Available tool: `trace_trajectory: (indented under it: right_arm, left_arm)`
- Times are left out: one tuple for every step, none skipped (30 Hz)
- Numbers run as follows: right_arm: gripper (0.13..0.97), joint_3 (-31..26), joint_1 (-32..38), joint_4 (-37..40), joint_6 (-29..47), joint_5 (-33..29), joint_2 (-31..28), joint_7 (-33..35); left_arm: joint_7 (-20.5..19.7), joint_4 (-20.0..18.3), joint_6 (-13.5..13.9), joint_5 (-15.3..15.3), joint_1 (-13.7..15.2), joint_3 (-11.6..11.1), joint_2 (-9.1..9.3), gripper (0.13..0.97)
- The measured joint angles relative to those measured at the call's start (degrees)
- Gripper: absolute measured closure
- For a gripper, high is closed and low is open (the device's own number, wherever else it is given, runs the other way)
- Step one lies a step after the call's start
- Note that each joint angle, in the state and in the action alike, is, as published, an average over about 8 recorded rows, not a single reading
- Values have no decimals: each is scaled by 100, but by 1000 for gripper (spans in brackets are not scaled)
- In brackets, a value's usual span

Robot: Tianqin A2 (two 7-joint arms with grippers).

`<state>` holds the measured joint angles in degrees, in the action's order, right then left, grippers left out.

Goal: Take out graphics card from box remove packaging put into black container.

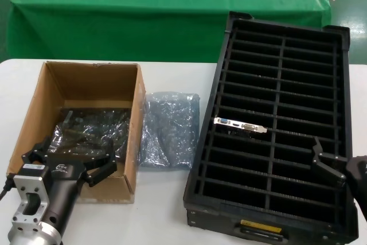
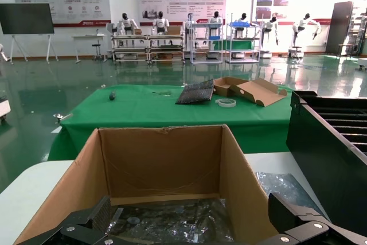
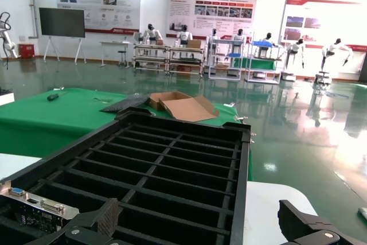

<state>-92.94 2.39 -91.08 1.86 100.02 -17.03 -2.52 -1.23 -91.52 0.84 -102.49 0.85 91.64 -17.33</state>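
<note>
Graphics card (image 1: 241, 125), a flat dark board with a silver bracket, is seated in the slotted black plastic container (image 1: 344, 107) near the spread right tool (image 1: 330, 162), so, seemingly, it could be knocked askew; the left tool (image 1: 69, 162), fingers parted, is held over the brown cardboard box (image 1: 34, 107).

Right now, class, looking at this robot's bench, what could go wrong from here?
1. The left tool sits open over the box, where bagged cards overlap; it might pinch two bags.
2. The empty bag lying between box and black container may snag a passing card.
3. The right tool hovers over the container near the seated graphics card and might knock it.
</note>
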Motion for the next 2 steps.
trace_trajectory:
  right_arm:
    - [129, 0, 0, 0, 0, 0, 0, 0]
    - [129, 0, 0, 0, 0, 0, 0, 0]
  left_arm:
    - [0, 0, 0, 0, 0, 0, 0, 132]
    - [0, 0, 0, 0, 0, 0, 0, 132]
